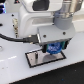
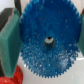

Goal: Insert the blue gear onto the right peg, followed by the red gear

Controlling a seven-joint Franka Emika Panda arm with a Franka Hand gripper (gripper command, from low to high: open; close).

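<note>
Blue gear (image 2: 47,41) sits clenched in the claw (image 1: 53,48) just above the plate (image 1: 34,60), so insertion is underway; next, lower its hub hole onto the peg.

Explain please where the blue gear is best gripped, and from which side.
Grip the blue gear by its toothed rim at two opposite sides, coming from above its flat face. The disc is round and flat, and its centre hole must stay free. The gripper appears to hold it so.
</note>
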